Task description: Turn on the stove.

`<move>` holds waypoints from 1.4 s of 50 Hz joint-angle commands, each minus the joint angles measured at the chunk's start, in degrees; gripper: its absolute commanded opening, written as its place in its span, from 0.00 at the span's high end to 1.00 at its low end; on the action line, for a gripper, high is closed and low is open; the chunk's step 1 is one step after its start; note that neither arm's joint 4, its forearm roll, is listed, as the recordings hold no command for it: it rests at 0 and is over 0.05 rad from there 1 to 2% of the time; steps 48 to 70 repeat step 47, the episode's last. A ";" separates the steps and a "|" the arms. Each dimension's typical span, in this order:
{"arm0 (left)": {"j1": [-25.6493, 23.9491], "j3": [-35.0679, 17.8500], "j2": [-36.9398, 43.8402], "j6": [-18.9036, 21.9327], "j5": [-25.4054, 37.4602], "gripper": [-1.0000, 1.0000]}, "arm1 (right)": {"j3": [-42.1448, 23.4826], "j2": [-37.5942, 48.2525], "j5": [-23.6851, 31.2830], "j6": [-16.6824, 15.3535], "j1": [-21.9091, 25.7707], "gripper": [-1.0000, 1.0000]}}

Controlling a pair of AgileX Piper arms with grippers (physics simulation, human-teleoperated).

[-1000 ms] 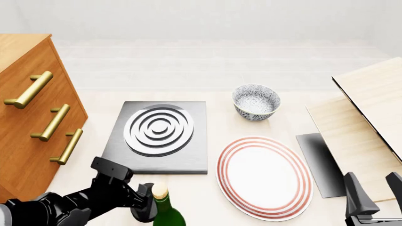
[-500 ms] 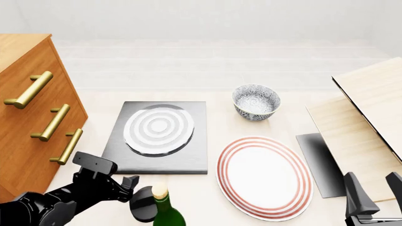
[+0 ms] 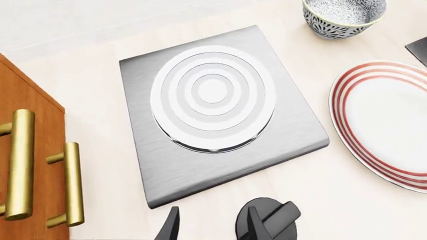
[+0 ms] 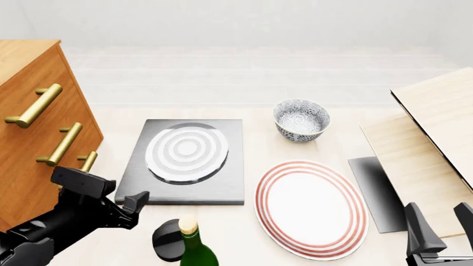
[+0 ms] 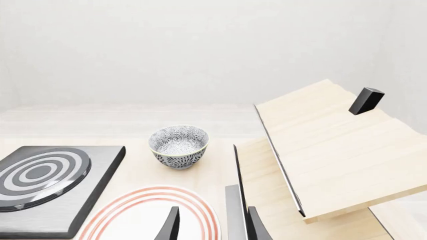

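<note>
While the left gripper (image 4: 135, 206) hangs released beside the knob (image 4: 167, 239), it should straddle the ridge squarely before twisting.

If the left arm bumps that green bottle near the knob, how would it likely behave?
The bottle looks tall and narrow, so it probably tips easily. Being round, it would likely roll once down, perhaps toward the plate. It stands beside the knob, so a sideways sweep of the left gripper seems risky.

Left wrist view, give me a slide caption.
Open left gripper beside the black knob, stove ahead.
</note>
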 commanded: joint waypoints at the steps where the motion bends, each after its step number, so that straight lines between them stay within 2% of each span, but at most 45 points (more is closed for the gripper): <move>1: 1.14 -2.29 -8.74 0.45 7.32 0.00 | 0.00 -0.01 0.00 -0.02 0.01 0.00; 7: 1.72 -3.41 -11.53 0.37 9.85 0.00 | 0.00 -0.01 0.00 0.00 -0.01 0.00; 12: 2.02 -4.03 -12.90 -1.41 11.22 0.00 | 0.00 0.00 0.00 0.00 0.01 0.00; 17: 2.36 -5.54 -16.94 -2.13 14.21 0.00 | 0.00 -0.02 0.00 0.01 0.00 0.00; 18: 1.83 -6.38 -18.51 -3.74 15.02 0.00 | 0.00 0.00 0.00 0.00 0.01 0.00; 20: 1.92 -6.93 -20.26 -2.89 15.75 0.00 | 0.00 -0.01 0.00 0.00 0.00 0.00; 22: 0.60 -6.56 -20.81 -5.55 15.28 0.00 | 0.00 -0.02 0.01 0.00 -0.01 0.00; 27: 0.05 -6.91 -24.43 -8.42 15.85 0.00 | 0.00 -0.01 0.00 0.01 0.00 0.00; 33: -1.74 -7.47 -29.26 -10.06 16.55 0.00 | 0.00 0.00 0.00 -0.01 0.00 0.00; 38: -1.31 -7.35 -31.90 -11.73 16.40 0.00 | 0.00 0.00 0.00 -0.01 0.00 0.00; 47: -1.47 -7.22 -35.55 -12.78 15.98 0.00 | 0.00 0.01 0.00 0.01 0.00 0.00; 70: -1.47 -7.22 -35.55 -12.78 15.98 0.00 | 0.00 0.01 0.00 0.01 0.00 0.00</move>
